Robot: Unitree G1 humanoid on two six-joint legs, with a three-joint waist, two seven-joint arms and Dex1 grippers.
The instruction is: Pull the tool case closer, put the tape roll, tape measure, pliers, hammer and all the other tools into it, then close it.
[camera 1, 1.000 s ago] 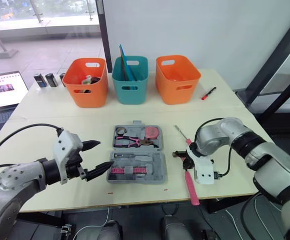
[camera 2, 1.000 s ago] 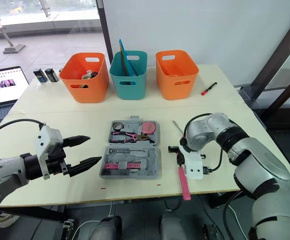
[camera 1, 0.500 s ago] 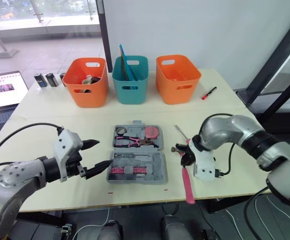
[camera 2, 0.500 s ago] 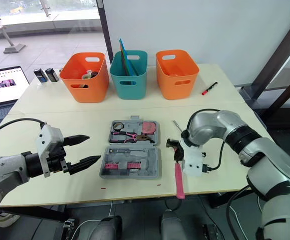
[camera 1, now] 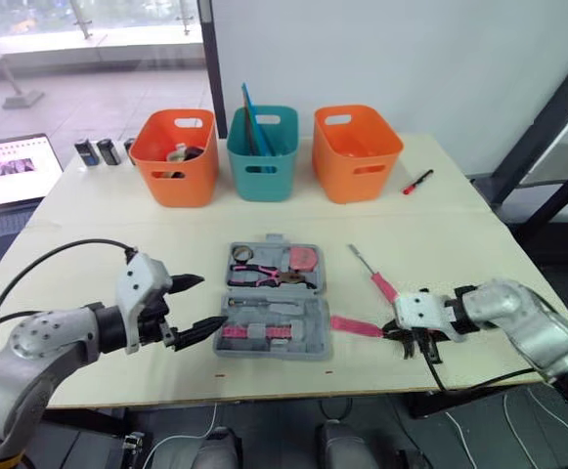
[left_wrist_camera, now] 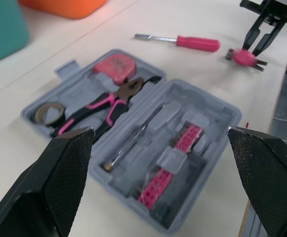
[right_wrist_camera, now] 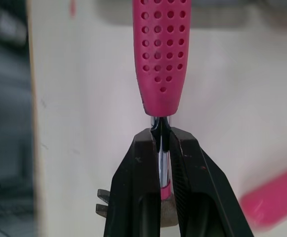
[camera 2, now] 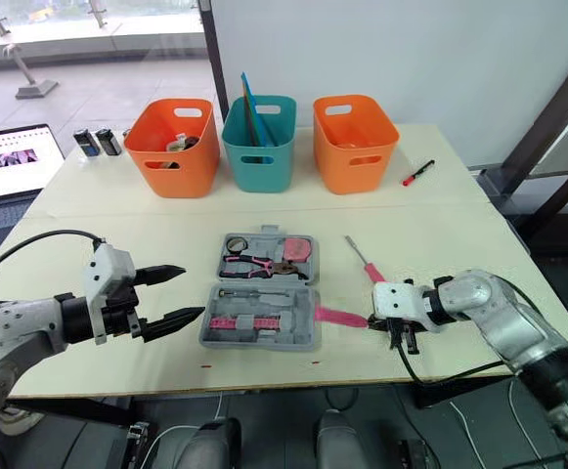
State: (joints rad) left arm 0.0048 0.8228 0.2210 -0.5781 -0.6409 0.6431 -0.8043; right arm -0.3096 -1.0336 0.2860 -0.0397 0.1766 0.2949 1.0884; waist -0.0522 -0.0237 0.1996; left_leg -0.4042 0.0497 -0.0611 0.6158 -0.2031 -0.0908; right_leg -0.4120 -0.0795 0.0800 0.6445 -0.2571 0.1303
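hammer to be laid in the case

the hammer is gripped at its metal neck by the closed right gripper, just right of the open tool case (handle toward it). it should be lowered level. the left gripper is seen open.

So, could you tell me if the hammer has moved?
Yes. The hammer, gripped by the right gripper, has swung round: its pink handle pointed toward the near edge of the table, and now points at the right side of the tool case.

Arms: silver-grey rounded shells, black joint rings. Wrist blocks: white, boxy. Cables: black, looped. Fingers: black, tapered, textured.
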